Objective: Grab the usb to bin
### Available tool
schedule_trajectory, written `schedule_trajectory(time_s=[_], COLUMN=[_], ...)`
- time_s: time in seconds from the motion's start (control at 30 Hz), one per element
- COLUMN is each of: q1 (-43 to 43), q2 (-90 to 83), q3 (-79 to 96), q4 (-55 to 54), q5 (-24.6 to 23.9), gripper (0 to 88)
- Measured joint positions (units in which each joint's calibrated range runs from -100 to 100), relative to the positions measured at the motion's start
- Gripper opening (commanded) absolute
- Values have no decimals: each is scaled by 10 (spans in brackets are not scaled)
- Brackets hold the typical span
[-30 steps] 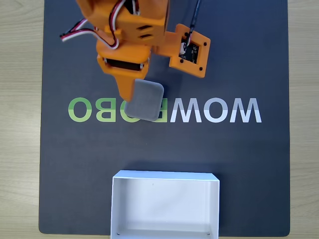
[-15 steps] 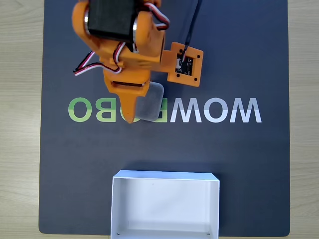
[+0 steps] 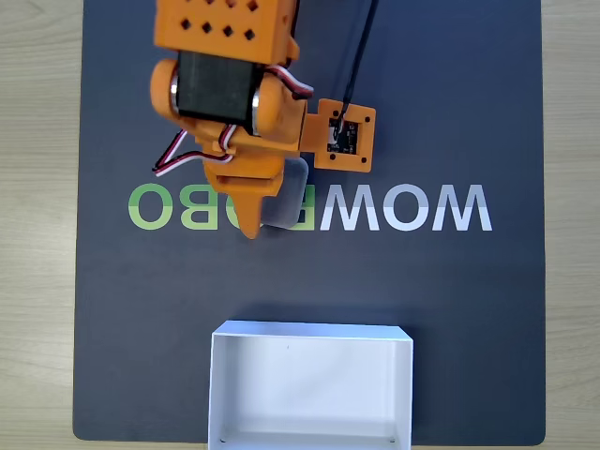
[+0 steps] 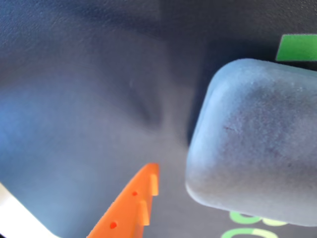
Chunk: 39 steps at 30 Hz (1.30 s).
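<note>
Lower over the usb [image 3: 292, 195] than a second ago, the orange arm now covers most of the grey block in the fixed view.

Left to right in the fixed view: green and white lettering [image 3: 161, 206] crosses the dark mat [image 3: 469, 112] on the wooden counter [image 3: 37, 234]; the gripper [image 3: 251, 225] points down at centre left, its tip just left of the usb, which lies flat on the mat. In the wrist view 1 orange finger [image 4: 130, 210] sits beside the usb [image 4: 257, 144], not touching; whether the jaws are spread I cannot tell. At lower centre, well apart, sits the bin [image 3: 310, 336].
</note>
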<state>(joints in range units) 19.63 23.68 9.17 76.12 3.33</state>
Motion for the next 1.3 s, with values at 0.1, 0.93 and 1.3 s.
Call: schedule_trajectory(time_s=[0.1, 0.93, 1.3], q1=[0, -33, -32], q2=[24, 90, 59], q3=[-25, -57, -57], q4=[-4, -11, -23], q5=[0, -3, -3], gripper=[446, 206, 133])
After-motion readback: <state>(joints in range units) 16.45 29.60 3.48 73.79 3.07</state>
